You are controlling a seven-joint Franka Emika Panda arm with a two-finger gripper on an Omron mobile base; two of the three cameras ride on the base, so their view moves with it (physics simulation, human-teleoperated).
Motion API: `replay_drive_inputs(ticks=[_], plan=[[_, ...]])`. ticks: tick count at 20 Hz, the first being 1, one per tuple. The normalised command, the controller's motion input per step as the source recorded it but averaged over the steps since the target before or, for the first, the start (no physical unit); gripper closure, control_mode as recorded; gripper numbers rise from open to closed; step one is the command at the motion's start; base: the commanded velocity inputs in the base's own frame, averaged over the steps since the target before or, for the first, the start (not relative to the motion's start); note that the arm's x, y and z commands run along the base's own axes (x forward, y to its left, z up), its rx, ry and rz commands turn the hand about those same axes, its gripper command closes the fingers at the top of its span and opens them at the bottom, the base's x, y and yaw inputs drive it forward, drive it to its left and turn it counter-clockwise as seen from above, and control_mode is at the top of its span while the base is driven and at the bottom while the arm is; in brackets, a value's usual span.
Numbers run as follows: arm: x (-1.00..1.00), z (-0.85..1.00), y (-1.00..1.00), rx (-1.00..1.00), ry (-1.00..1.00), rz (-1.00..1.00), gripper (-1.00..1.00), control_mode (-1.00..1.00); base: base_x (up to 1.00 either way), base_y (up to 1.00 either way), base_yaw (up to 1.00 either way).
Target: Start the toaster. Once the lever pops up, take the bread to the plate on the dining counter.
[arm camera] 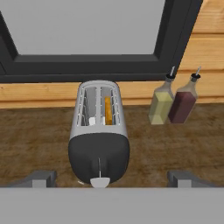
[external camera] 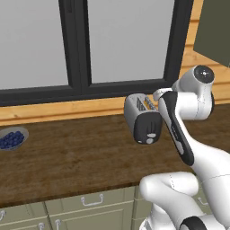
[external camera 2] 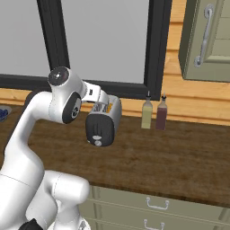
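The silver-grey toaster (external camera: 141, 117) (external camera 2: 104, 120) (arm camera: 99, 131) stands on the wood counter below the window, its black end panel facing me. An orange-tan edge of the bread (arm camera: 107, 110) shows in the right slot. The lever (arm camera: 99, 181) is a pale tab at the lower end of the panel's slit. My gripper (arm camera: 111, 179) hangs above the toaster's near end, open, its fingertips (arm camera: 40, 177) spread wider than the toaster with nothing between them. The plate and the dining counter are out of view.
Two bottles, one yellowish (arm camera: 161, 103) (external camera 2: 147, 114) and one dark red (arm camera: 183, 103) (external camera 2: 161, 114), stand to the right of the toaster by the wall. A grey bowl of blue berries (external camera: 11, 138) sits far left. An olive wall cabinet (external camera 2: 206, 40) hangs at upper right.
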Motion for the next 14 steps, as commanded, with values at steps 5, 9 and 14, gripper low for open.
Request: replay_drive_inputs(ticks=[5, 9, 14], plan=[[0.00, 0.00, 0.00, 0.00, 0.00, 0.00, -1.00, -1.00, 0.00, 0.00, 0.00], [0.00, 0.00, 0.00, 0.00, 0.00, 0.00, -1.00, -1.00, 0.00, 0.00, 0.00], [0.00, 0.00, 0.00, 0.00, 0.00, 0.00, -1.00, -1.00, 0.00, 0.00, 0.00]])
